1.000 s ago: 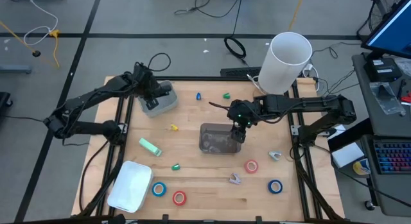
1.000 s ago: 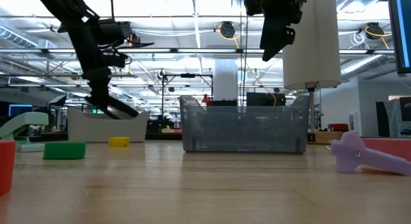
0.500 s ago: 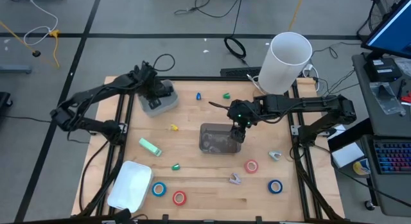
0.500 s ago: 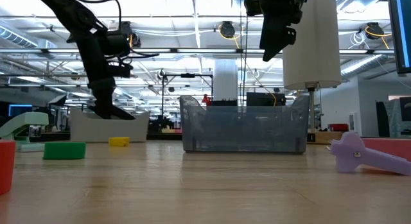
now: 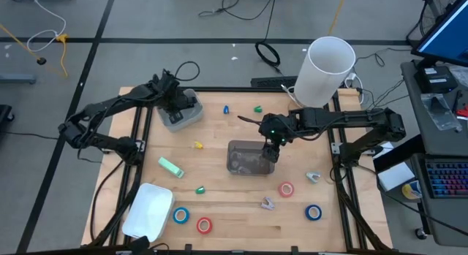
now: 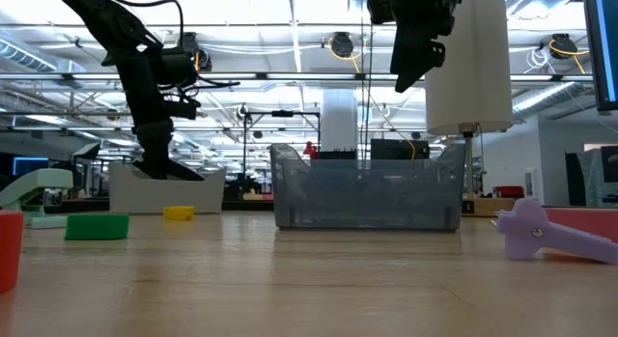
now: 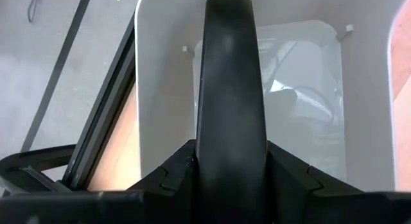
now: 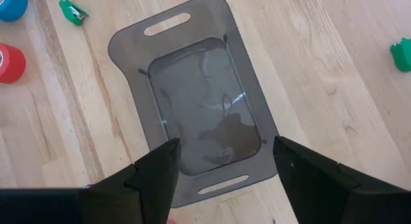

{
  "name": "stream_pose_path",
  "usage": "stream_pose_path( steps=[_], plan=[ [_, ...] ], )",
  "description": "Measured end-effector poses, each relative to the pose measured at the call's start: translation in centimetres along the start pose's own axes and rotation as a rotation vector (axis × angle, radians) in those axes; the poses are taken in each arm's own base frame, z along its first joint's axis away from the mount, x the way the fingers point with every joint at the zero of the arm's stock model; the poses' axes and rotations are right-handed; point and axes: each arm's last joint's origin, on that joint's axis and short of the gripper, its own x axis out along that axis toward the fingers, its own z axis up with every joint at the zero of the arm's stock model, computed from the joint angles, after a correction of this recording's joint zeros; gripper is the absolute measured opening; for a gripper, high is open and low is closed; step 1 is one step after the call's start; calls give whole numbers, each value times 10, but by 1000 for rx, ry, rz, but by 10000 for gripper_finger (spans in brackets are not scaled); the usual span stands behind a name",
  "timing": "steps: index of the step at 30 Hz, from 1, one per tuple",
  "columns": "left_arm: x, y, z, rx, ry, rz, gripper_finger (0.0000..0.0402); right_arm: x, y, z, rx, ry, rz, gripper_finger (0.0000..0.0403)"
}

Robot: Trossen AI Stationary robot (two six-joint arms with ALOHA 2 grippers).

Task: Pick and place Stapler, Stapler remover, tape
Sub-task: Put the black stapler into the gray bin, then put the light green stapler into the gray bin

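Nearest the front edge of the bench (image 5: 234,229) lay a blue tape roll (image 5: 180,215) and a red tape roll (image 5: 204,225), side by side, just right of a white lid-like tray (image 5: 148,211). Further right sat a second blue tape roll (image 5: 314,212), with a lilac staple remover (image 5: 268,204) between it and the red one. A little farther back lay the other red tape roll (image 5: 286,189), a pale grey staple remover (image 5: 313,177) and a small green piece (image 5: 199,189).

The mint-green stapler (image 5: 170,166) lay on the wood left of centre, well apart from both arms. Near the middle stood a smoky clear bin (image 5: 247,158); the right hand (image 8: 221,163) hovered over it, fingers spread wide and holding nothing, the bin's floor bare between them.

Beyond that lay a small yellow piece (image 5: 197,145), then, near the far edge, a blue piece (image 5: 226,109) and a green piece (image 5: 258,107). At the far left corner the left hand (image 5: 175,109) hung over a white bin (image 5: 183,113); whether it was released or clenched could not be told.
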Motion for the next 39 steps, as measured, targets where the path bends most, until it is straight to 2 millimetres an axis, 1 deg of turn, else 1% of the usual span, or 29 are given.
stream_pose_path(
  steps=[3, 5, 7, 13, 15, 18, 21, 25, 28, 30, 33, 36, 39],
  plan=[
    [1, 0, -2, 4, 28, 14, 178, 0, 0, 0, 0, 0, 0, 242],
    [1, 0, -2, 3, 23, 20, 186, 0, 0, 0, 0, 0, 0, 242],
    [1, 0, -2, 4, 23, 17, 183, 0, 0, 0, 0, 0, 0, 242],
    [1, 0, -1, 2, 11, 19, 150, 0, 0, 0, 0, 0, 0, 242],
    [-3, 2, -1, -1, 5, 47, 141, 0, 0, 0, -3, 0, 0, 242],
    [-21, 6, 6, -37, -16, 87, 133, 0, 0, 0, -8, 0, 0, 242],
    [-52, 8, 16, -89, -58, 56, 131, 0, 0, 0, -12, 0, 0, 242],
    [-96, 1, 24, -142, -145, -91, 131, 0, 0, 0, -33, 0, 0, 242],
    [-120, -15, 18, -74, -162, -230, 131, 0, 0, -1, -59, 5, -2, 242],
    [-129, -29, 11, 10, -143, -302, 131, 0, -1, -1, -79, 16, -6, 242],
    [-138, -48, -3, 112, -56, -374, 131, 0, -2, -4, -109, 41, -15, 242],
    [-143, -63, -11, 163, 23, -426, 131, 0, -3, -7, -139, 70, -24, 242],
    [-146, -76, -12, 177, 55, -455, 131, -1, -4, -9, -146, 96, -36, 242]
  ],
)
